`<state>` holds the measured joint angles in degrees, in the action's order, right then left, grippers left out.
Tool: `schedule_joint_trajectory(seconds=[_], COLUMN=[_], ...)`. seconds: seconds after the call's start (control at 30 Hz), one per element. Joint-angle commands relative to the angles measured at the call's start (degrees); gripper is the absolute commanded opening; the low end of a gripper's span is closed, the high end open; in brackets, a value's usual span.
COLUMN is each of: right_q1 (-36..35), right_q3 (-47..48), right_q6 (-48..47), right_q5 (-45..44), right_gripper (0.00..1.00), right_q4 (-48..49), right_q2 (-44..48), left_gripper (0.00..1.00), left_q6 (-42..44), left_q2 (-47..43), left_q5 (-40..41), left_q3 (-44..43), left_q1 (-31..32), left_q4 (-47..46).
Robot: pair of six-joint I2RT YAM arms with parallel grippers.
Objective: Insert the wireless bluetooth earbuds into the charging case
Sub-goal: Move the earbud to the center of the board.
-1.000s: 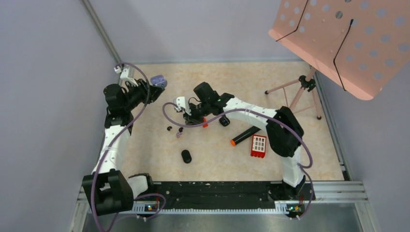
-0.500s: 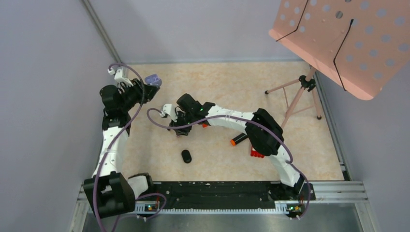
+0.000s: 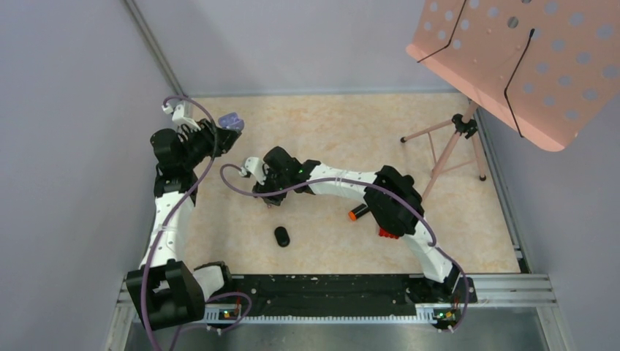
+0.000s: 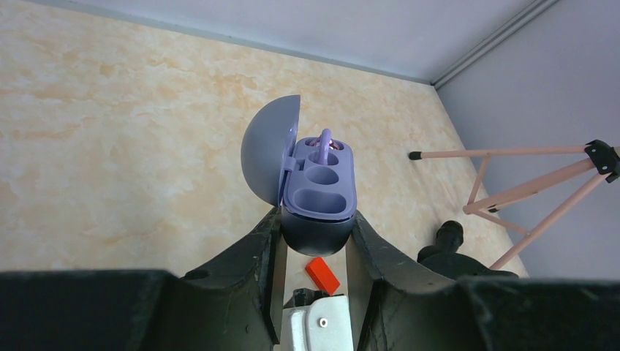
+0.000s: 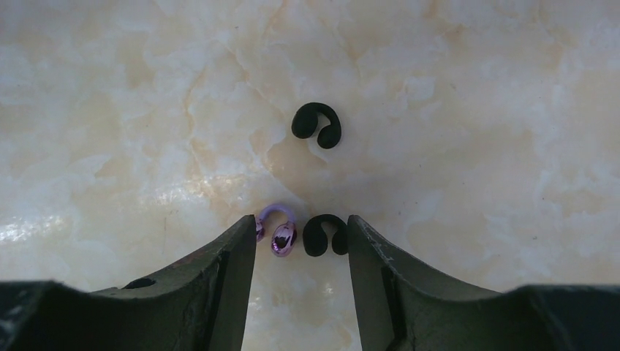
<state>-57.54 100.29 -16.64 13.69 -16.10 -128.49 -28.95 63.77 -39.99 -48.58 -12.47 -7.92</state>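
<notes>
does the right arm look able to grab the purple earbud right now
Probably yes: the right gripper is open with the purple earbud between its fingers. A black earbud lies beside it in the same gap and may get pinched too.

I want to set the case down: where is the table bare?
Bare: far middle, between charging case and stand legs; near left, beside the black oval. Crowded: earbuds at the right end effector, orange-capped tube and red block.
</notes>
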Motion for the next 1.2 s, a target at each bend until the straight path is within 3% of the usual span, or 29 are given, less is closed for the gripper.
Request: schedule_joint_trajectory(seconds=[0.0,0.47,0.73,0.93,1.07,1.17], right_q1=[-0.6,0.8,5.8,8.2,8.0,7.8], right_q3=[2.5,-2.3,-9.4,-17.2,-13.8,-6.5], right_q6=[0.0,-12.7,-17.2,-26.5,-18.2,0.6], right_q5=[-1.9,-4.0,6.3,15.9,11.8,6.9], right_gripper=[0.49,0.47,0.47,0.46,0.36,0.27], right_q4=[2.3,-1.2,-1.3,-1.3,-4.2,-9.1], right_q2=[-1.8,3.6,12.5,21.2,19.6,15.8], left_gripper=[0.00,0.00,0.00,0.00,0.00,0.00], left_q6=[-1.0,-1.0,-2.0,-2.1,-2.5,-2.5], left_q2=[-0.4,0.3,0.7,0.1,-0.1,-0.1], left_q5=[-0.6,-1.5,-3.1,-3.4,-3.5,-3.1], left_q3=[-1.1,-1.1,-0.7,0.2,0.6,0.5], left_q1=[-0.4,-0.5,-0.5,-0.5,-0.5,-0.4], left_q4=[-1.5,-2.1,-3.3,-3.8,-4.1,-4.2])
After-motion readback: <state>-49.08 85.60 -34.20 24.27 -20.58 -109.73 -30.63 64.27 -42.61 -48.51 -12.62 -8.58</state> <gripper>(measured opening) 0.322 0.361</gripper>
